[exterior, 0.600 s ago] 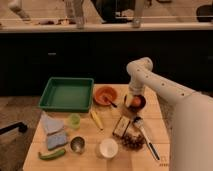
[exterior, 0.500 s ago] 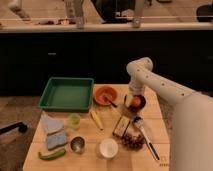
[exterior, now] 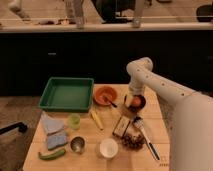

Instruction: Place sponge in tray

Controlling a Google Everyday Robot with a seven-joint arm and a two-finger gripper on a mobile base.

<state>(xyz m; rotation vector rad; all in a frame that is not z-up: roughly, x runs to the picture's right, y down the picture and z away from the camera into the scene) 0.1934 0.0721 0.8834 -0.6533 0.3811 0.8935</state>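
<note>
- One gripper (exterior: 132,100) hangs just over the dark bowl (exterior: 143,101) on the right of the table (exterior: 87,132); how open it is, or whether it holds anything, cannot be told.
- The sponge (exterior: 56,141) lies front-left, well apart from it.
- The green tray (exterior: 50,95) sits behind the sponge.
- Judged step: reaching is not yet begun. Next, the arm must cross left and descend onto the sponge.

I've got an orange bowl (exterior: 104,95) mid-table (exterior: 156,113), dark bowl (exterior: 138,104) just right of it w/ the gripper (exterior: 134,99) right over it. Front rows: cloth (exterior: 49,122), green cup (exterior: 74,120), banana (exterior: 97,119), metal cup (exterior: 77,144), white cup (exterior: 108,147), green veg (exterior: 51,154) at front-left edge; snack bag (exterior: 121,126) & brush (exterior: 145,135) on the right
</note>
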